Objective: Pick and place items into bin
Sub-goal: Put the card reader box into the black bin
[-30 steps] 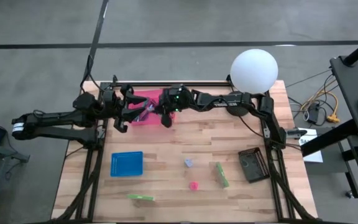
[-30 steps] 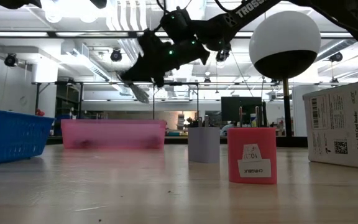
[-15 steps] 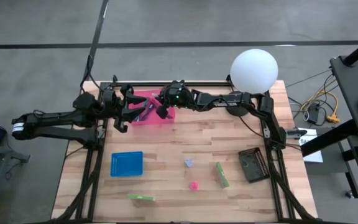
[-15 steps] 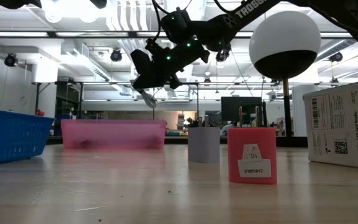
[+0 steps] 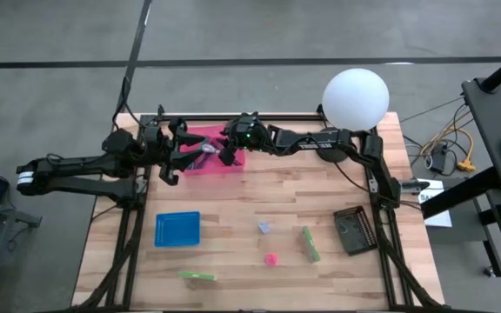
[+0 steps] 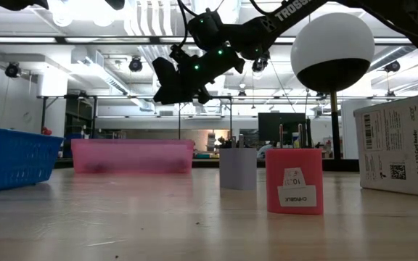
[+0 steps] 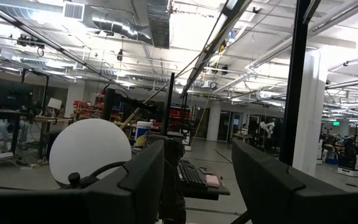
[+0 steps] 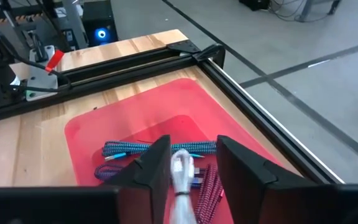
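Two hands meet at the pink bin (image 5: pixel 205 150) on the table's (image 5: pixel 259 196) far edge. Right hand (image 8: pixel 188 163) hangs over it, fingers apart around a white bundled cable. Left hand (image 5: pixel 174 149) waits beside the bin, fingers apart. Teal and maroon bundled cables lie inside.

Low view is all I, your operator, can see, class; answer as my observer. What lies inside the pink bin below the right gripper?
Observer: The right wrist view shows blue, purple and maroon bundled cables lying in the bin.
Operator: Is the right gripper holding anything?
Observer: The right gripper has its fingers apart; a blurred pale piece shows between them, over the bin.
Operator: Where is the left gripper?
Observer: The high view puts the left gripper beside the bin's left side.
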Controlling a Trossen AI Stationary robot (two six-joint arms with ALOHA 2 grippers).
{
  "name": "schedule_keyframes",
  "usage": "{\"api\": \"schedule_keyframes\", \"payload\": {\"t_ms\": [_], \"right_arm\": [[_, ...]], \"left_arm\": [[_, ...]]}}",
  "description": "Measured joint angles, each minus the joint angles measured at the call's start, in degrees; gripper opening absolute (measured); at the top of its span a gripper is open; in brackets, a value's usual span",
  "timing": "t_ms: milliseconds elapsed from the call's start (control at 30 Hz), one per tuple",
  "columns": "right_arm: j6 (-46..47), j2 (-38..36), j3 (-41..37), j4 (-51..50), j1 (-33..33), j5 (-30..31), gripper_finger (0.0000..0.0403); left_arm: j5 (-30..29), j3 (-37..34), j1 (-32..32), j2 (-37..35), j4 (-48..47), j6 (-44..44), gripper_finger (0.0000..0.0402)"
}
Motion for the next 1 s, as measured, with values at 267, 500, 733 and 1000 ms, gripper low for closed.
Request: {"api": "schedule_keyframes", "payload": {"t_ms": [267,500,733,1000], "right_arm": [[0.84,-0.16,0.00,-1.47,0.02,-0.14,0.0138],[6.79,-2.50,-0.02,-6.89,0.13,-9.84,0.0137],[12.32,-6.40,-0.04,-14.69,0.47,-24.72,0.0147],[17.19,-12.09,-0.02,-26.21,2.58,-37.19,0.0158]], "left_arm": [[0.00,0.00,-0.02,0.00,0.01,-0.04,0.0173],[0.00,0.00,-0.02,0.00,-0.01,-0.06,0.0173],[0.00,0.04,0.00,0.00,0.04,-0.49,0.0173],[-0.03,0.07,-0.01,0.02,0.02,-1.51,0.0173]]}}
